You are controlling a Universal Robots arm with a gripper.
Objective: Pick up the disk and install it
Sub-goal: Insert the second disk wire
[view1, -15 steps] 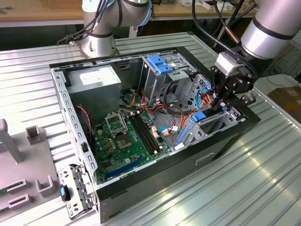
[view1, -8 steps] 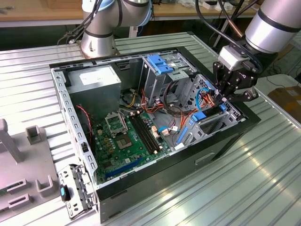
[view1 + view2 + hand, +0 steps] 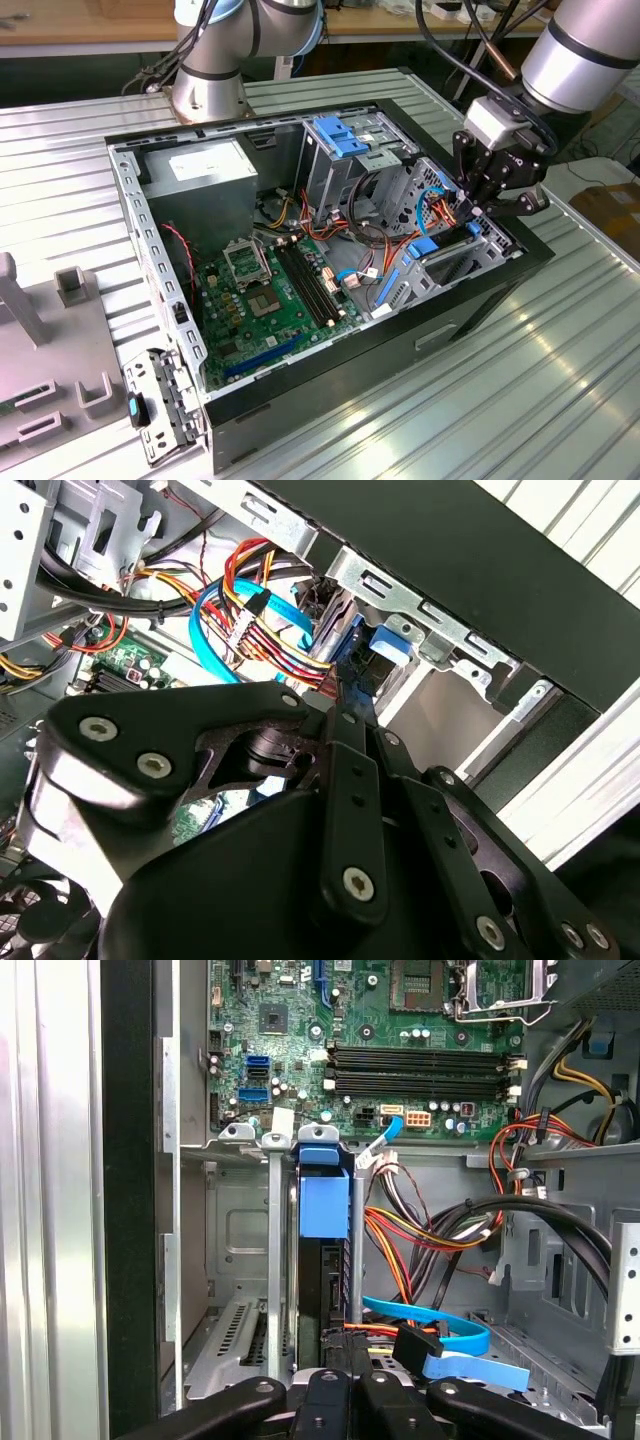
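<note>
Black linkage plates of the gripper point(image 3: 345, 1380) are seen closest in both wrist views. The fingers are drawn together to a narrow point point(image 3: 343, 695), and nothing is seen clamped between them.

Just ahead of the fingertips, the disk point(image 3: 325, 1285) is seen standing on edge in a slot of the metal drive cage point(image 3: 275, 1260), at the front corner of the case. In the first wrist view its dark edge is presented to the fingers, and its blue rail tab point(image 3: 325, 1200) is seen on the end away from them. Whether the fingertips touch the disk cannot be told. In the second wrist view the same disk point(image 3: 335, 630) is shown from the side, with the blue tab point(image 3: 390, 645) just beyond the tips and under the cage's bent metal lip point(image 3: 400, 590).

Beside the fingers, a flat blue data cable point(image 3: 450, 1338) and a bundle of red, orange and yellow wires point(image 3: 400, 1235) are seen. Beyond the disk, the green motherboard point(image 3: 400, 1050) is laid out.

By the exterior view the wider setting is supplied: the gripper point(image 3: 478, 210) is lowered into the open computer case point(image 3: 400, 340) at the cage corner. Farther from the fingers, a bare blue bracket point(image 3: 340, 135) and the grey power-supply box point(image 3: 205, 180) are seen. The case is set on a ribbed metal table point(image 3: 520, 400).
</note>
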